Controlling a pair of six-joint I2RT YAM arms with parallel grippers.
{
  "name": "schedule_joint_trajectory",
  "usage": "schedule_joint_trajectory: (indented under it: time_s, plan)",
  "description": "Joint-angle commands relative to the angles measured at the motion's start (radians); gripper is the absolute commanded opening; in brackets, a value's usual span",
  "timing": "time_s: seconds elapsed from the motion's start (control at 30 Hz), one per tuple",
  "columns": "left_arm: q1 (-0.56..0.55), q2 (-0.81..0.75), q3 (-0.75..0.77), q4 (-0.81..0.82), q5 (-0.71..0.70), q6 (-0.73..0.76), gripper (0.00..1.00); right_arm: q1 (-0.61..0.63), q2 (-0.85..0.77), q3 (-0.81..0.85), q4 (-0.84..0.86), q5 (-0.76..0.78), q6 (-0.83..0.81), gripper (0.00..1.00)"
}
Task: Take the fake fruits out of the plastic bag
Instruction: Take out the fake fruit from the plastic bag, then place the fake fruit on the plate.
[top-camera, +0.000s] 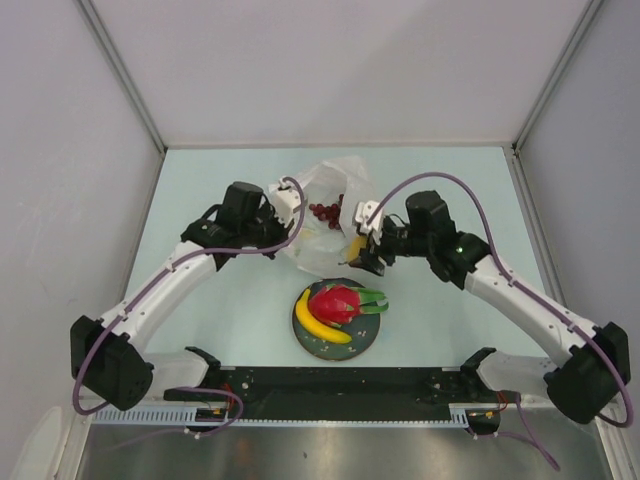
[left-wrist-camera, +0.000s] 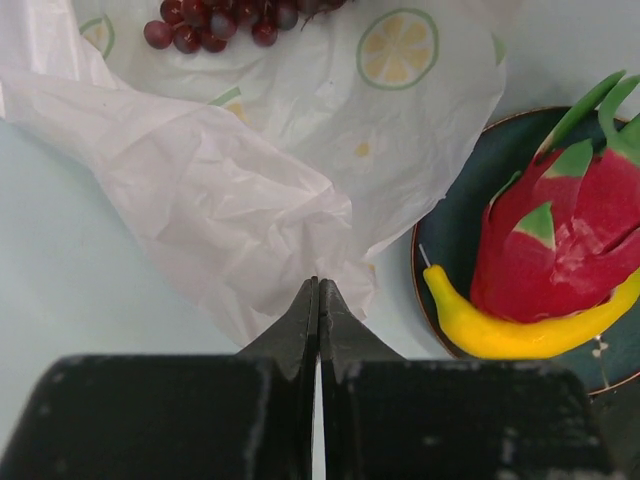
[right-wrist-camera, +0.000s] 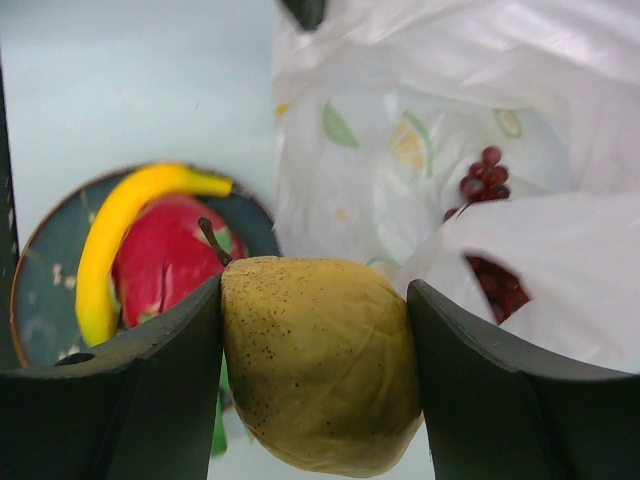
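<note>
The translucent white plastic bag (top-camera: 325, 190) lies crumpled at mid-table, with the dark red grape bunch (top-camera: 325, 211) inside it. My left gripper (top-camera: 290, 225) is shut on the bag's wrinkled near edge (left-wrist-camera: 230, 190); its tips (left-wrist-camera: 319, 285) are pressed together on the plastic. My right gripper (top-camera: 358, 252) is shut on a yellow speckled pear-like fruit (right-wrist-camera: 320, 370) with a brown stem, held between the bag and the plate. The yellow banana (top-camera: 320, 328) and the red-pink dragon fruit (top-camera: 335, 302) lie on the round dark plate (top-camera: 310, 340).
The plate sits just in front of the bag, near the arms' base rail (top-camera: 340, 385). White walls enclose the pale table on three sides. The bag has printed citrus slices (left-wrist-camera: 398, 47).
</note>
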Motion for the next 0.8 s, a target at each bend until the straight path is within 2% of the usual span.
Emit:
schedule_joint_trajectory:
  time_s: [0.0,0.17,0.37,0.5,0.67,0.7,0.77]
  plan:
    - [0.008,0.019,0.044,0.091,0.08,-0.088,0.0,0.024,-0.134,-0.077,-0.185,-0.034,-0.19,0.0]
    - [0.008,0.058,0.076,0.128,0.116,-0.126,0.01,0.046,-0.283,-0.216,-0.317,-0.008,-0.398,0.0]
    - [0.008,0.059,0.088,0.139,0.131,-0.139,0.0,0.044,-0.473,-0.416,-0.374,0.043,-0.524,0.0]
    - [0.008,0.056,0.065,0.156,0.148,-0.162,0.0,0.049,-0.538,-0.485,-0.299,0.084,-0.514,0.0]
    - [0.008,0.058,0.055,0.17,0.18,-0.191,0.0,0.13,-0.486,-0.488,-0.158,0.127,-0.408,0.0]
    - [0.008,0.062,0.056,0.173,0.183,-0.194,0.0,0.168,-0.46,-0.49,-0.126,0.143,-0.382,0.0]
    - [0.008,0.064,0.064,0.173,0.197,-0.2,0.0,0.194,-0.393,-0.482,-0.008,0.227,-0.221,0.0]
